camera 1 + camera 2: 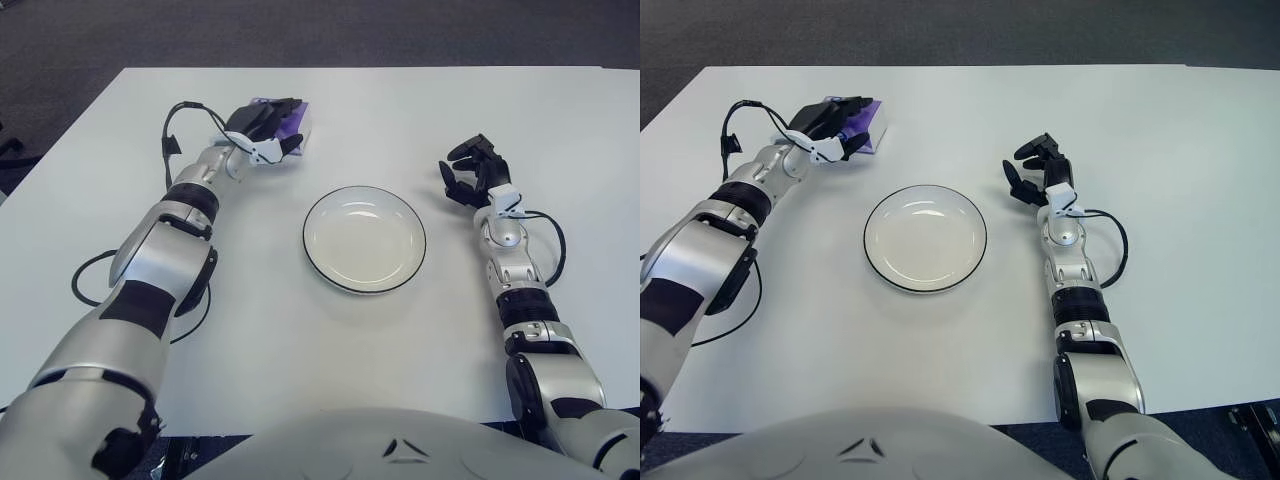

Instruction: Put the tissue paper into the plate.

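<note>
**Left hand down on the tissue pack, plate empty**

We see our left hand (264,122) stretched out toward 11 o'clock on the white table (330,340), lying low over the purple tissue paper pack (293,122). The dark fingers (279,107) lie across the top of the pack, and a thumb tip shows against its near edge. It looks like a closing grip, though from our head view we cannot be sure the fingers have truly clamped it; the pack appears to sit on the table surface.

The pack is at about 11 o'clock from the plate (364,239), well apart from it. The plate is white with a thin dark rim, holds nothing, and sits near the table's middle, straight ahead of us at 12 o'clock.

Our right hand (470,173) shows at about 2 o'clock, to the right of the plate and clear of its rim. Its fingers are loosely curled with gaps between them, and it holds nothing. We cannot tell whether it touches the table.

A black cable (172,135) loops beside the left forearm, and another black cable (548,238) curves by the right wrist. Dark carpet (330,30) lies beyond the table's far edge.
</note>
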Robot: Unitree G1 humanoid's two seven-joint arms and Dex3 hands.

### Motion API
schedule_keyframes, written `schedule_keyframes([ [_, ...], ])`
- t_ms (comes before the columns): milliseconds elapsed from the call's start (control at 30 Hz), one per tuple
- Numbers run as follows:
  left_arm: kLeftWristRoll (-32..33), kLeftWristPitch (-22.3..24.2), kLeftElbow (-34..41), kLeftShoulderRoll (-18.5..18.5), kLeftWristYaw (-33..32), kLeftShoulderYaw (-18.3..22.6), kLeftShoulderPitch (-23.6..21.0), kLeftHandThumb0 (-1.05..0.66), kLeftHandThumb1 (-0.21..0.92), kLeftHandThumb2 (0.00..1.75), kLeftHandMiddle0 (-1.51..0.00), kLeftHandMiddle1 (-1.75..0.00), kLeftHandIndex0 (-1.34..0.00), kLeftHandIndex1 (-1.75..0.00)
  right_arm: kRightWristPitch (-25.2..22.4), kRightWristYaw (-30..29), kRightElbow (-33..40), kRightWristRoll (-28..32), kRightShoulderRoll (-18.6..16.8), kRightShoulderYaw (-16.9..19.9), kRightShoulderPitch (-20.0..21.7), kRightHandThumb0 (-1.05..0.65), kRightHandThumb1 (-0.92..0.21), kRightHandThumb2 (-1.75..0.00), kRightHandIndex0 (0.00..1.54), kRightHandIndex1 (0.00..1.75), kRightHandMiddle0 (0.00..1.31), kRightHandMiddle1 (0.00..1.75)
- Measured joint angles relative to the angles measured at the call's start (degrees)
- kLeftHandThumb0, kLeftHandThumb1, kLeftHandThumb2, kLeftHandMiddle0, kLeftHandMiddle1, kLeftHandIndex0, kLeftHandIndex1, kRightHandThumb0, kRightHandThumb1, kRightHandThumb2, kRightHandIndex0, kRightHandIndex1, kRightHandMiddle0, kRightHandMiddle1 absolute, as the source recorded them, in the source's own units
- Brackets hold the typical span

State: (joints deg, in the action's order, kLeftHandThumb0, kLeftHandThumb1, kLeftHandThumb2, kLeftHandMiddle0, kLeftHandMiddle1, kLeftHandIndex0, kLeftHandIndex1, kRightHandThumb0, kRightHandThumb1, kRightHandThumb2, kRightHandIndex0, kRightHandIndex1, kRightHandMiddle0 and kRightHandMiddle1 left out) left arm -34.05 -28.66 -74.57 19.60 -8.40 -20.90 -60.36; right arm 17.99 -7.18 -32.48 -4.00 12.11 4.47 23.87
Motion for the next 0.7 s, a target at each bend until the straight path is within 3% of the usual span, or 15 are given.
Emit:
schedule_keyframes([
  [367,4.1,-2.7,0.2,1.0,8.1,1.9,0.0,-0.89,0.92,1.16,-0.38,0.0,-0.29,-0.04,0.0,0.0,0.7,-0.1,0.2,-0.1,-0.4,-0.39,-0.71,-0.7,0.75,1.68,0.43,1.62],
  [700,7.1,-9.8,2.7,3.2,15.6,2.8,1.7,-0.89,0.92,1.16,-0.5,-0.02,-0.34,-0.05,0.0,0.1,1.3,-0.1,0.2,-0.3,-0.6,-0.39,-0.71,-0.7,0.74,1.67,0.43,1.62],
])
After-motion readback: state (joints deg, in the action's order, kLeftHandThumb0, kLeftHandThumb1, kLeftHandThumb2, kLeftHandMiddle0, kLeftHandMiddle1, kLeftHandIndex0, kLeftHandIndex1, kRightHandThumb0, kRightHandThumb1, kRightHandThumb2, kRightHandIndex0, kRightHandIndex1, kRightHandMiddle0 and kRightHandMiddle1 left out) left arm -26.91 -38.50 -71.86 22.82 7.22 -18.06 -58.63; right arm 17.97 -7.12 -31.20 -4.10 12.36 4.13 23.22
